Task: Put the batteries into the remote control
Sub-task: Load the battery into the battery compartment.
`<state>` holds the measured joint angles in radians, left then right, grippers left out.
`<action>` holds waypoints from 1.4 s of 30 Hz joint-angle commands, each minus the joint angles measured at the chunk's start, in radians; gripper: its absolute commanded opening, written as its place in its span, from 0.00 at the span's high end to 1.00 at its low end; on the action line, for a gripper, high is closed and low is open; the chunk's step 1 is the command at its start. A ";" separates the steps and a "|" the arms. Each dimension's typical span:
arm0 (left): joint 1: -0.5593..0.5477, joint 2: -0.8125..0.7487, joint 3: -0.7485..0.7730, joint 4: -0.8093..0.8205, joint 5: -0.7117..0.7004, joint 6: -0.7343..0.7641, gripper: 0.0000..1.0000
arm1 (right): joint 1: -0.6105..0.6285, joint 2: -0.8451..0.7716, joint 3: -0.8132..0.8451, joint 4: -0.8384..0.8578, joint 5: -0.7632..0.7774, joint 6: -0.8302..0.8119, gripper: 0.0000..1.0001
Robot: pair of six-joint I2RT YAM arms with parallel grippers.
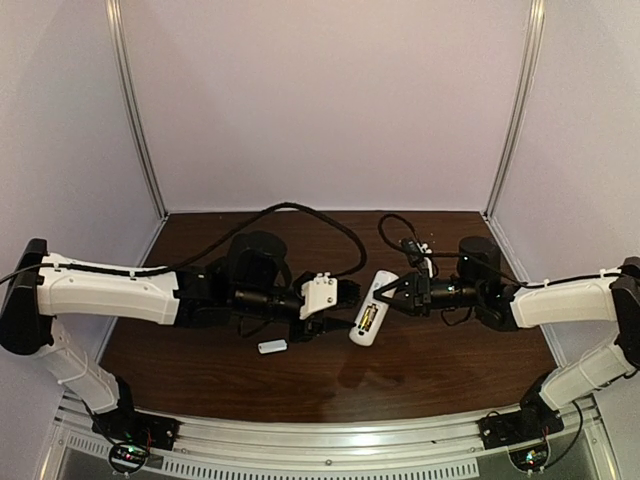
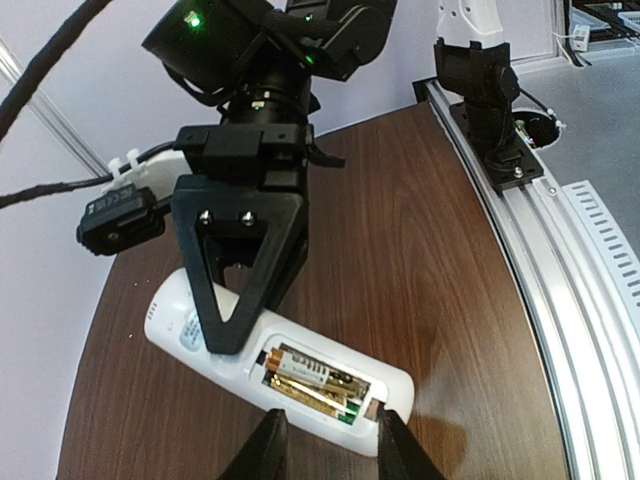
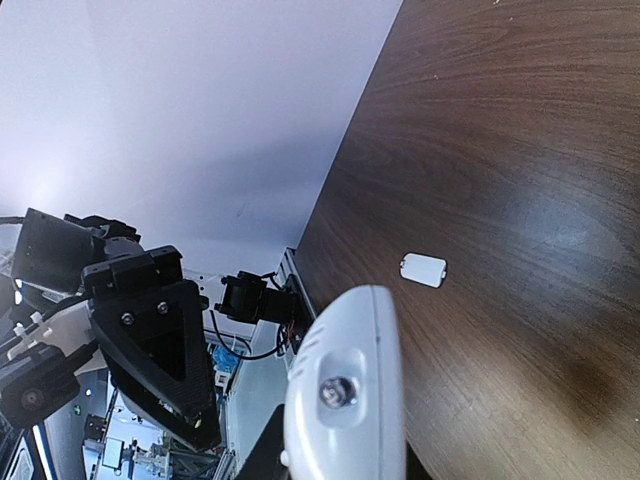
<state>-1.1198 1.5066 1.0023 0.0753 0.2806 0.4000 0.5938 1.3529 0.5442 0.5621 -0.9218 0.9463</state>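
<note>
Right pincer point(image 1: 388, 293): closed on the remote control point(image 2: 170, 322), gripping it across one end; the black triangular finger point(image 2: 240, 270) lies over the white back. The remote control sits near the middle of the bench point(image 1: 450, 360), between my two arms, back side up. Whether it rests on the wood or is held just above it, I cannot tell. The battery recess is uncovered, and the batteries point(image 2: 315, 385) lie in it side by side, lengthwise, golden with green ends. Left pincer point(image 2: 328, 420): partly open, holding nothing. Its two fingers point(image 2: 265, 450) stand apart at the free end of the remote control, just beside the recess; contact with the plastic cannot be confirmed. A small flat white cover point(image 3: 422, 269) lies on the bench, apart from the remote control, on my left arm's side and nearer the arm bases. Black cables run across the far half of the bench behind both wrists.
</note>
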 commanded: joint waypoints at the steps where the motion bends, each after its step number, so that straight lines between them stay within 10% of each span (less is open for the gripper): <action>1: -0.019 0.033 0.037 0.020 -0.003 0.063 0.70 | 0.042 0.020 0.053 -0.043 -0.033 -0.061 1.00; 42: -0.023 0.132 0.116 -0.061 -0.037 0.052 0.78 | 0.121 0.033 0.085 -0.085 -0.029 -0.112 1.00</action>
<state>-1.1408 1.6253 1.0775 0.0158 0.2512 0.4553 0.6975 1.3823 0.5980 0.4561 -0.9367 0.8509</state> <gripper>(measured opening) 0.220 0.222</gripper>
